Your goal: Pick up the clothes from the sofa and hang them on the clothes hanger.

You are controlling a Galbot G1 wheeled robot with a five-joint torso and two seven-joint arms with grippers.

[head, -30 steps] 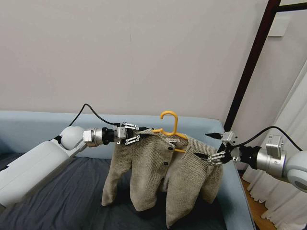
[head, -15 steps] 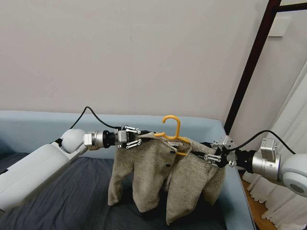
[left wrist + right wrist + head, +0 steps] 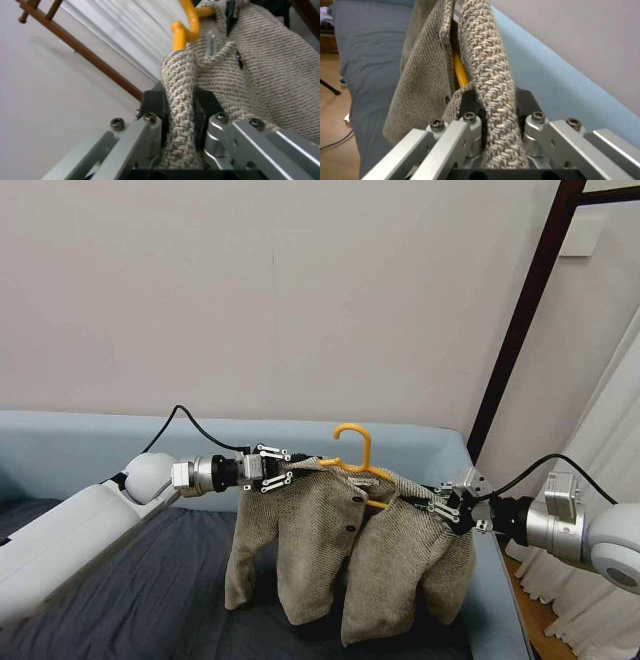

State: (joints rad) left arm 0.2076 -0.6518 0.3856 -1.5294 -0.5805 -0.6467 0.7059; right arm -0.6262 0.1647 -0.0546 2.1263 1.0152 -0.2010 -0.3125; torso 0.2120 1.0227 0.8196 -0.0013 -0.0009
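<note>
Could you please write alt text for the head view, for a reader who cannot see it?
A beige knit cardigan on a yellow hanger is held up above a blue sofa, stretched between two robot arms. The left gripper clamps one shoulder and the right gripper the other.

Cardigan [image 3: 345,555]: in the air above the sofa seat, stretched between the two grippers.
Hanger [image 3: 357,448]: inside the cardigan's neck, its hook standing above the collar (the bar is mostly under the knit).
Left gripper [image 3: 285,467]: at the cardigan's shoulder on the robot's left, the edge pinched between its fingers.
Right gripper [image 3: 440,505]: at the cardigan's other shoulder, lower down, pinching the fabric likewise.
Sofa [image 3: 80,445]: below and behind the cardigan, its backrest against the wall [image 3: 300,280].
Post [image 3: 517,330]: behind the cardigan, to its right.
Curtain [image 3: 625,420]: right of the cardigan, beyond the post.
</note>
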